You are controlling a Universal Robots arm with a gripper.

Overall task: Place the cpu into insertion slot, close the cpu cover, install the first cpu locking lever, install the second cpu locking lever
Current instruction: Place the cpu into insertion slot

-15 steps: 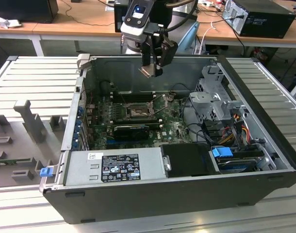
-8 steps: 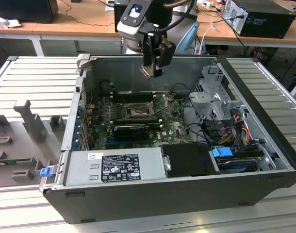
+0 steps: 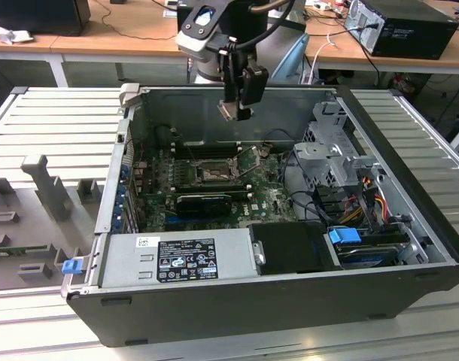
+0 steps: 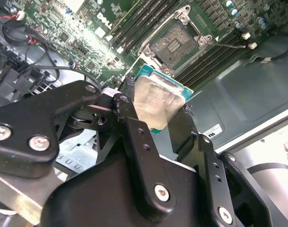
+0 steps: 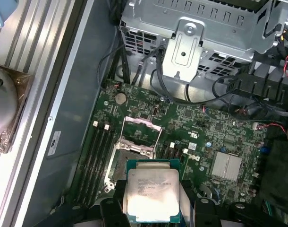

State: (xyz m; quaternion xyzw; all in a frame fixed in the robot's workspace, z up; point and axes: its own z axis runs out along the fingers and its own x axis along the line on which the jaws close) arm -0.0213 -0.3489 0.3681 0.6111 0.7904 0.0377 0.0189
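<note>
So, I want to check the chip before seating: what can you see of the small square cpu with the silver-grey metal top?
The cpu is a flat square chip: a silver-grey metal lid with faint print, on a green board that shows as a rim. The black gripper is shut on two opposite edges, metal top towards the wrist cameras. The chip hangs above the green motherboard inside the open computer case, apart from the silvery-rimmed square insertion slot, whose dark pin field lies bare.
</note>
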